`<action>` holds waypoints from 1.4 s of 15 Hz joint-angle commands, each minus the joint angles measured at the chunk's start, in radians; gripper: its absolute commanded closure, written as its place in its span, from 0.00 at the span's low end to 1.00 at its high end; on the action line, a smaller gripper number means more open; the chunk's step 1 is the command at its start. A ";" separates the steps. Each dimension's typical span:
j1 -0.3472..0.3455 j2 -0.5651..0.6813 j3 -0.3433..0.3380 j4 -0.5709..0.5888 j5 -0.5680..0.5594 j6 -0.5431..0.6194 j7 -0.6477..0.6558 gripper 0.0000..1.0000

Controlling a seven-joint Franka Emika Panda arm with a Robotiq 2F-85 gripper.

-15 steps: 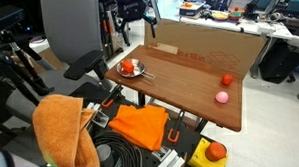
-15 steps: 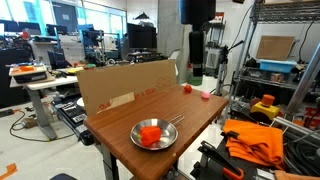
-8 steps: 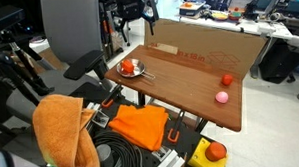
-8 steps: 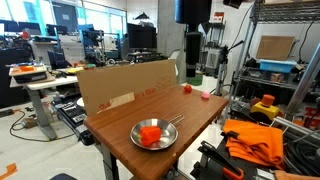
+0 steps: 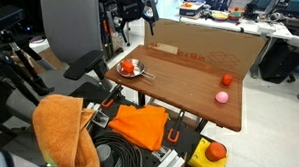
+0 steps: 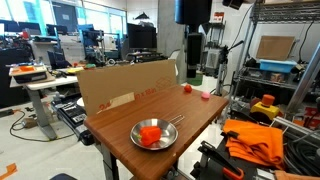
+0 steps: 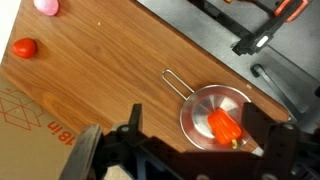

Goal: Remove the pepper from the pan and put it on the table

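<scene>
While the hand [image 7: 196,118] hangs above the worktop [image 7: 110,60] in the wrist view, its two dark fingers [image 7: 135,122] stand spread wide apart at the bottom of the frame, with nothing held between them. Down on the wood, seen in the gap between the fingers, the pan [image 7: 205,105] lies at the lower right of that frame, close to the worktop's edge. Its thin handle [image 7: 175,80] points toward the upper left. The pepper [image 7: 224,125], rounded and red-orange, sits inside the pan, a little right of its middle. At the upper left of the same frame a pink ball [image 7: 46,6] and a small red object [image 7: 25,47] rest on the wood, near each other and well apart from the pan. A brown cardboard panel [image 7: 30,125] fills the lower left corner. In an exterior view the pan [image 6: 168,138] sits near the closest corner of the worktop, at the lower middle of the frame, with the pepper [image 6: 150,134] in it. The cardboard panel [image 6: 125,85] stands upright along one long edge. In an exterior view an orange cloth [image 5: 63,132] is heaped at the lower left of the frame, beside the worktop.
</scene>
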 commanded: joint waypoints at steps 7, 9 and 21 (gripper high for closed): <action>0.003 0.000 -0.002 0.001 0.001 -0.003 0.000 0.00; 0.003 0.000 -0.002 0.001 0.001 -0.003 0.000 0.00; 0.003 0.000 -0.002 0.001 0.001 -0.003 0.000 0.00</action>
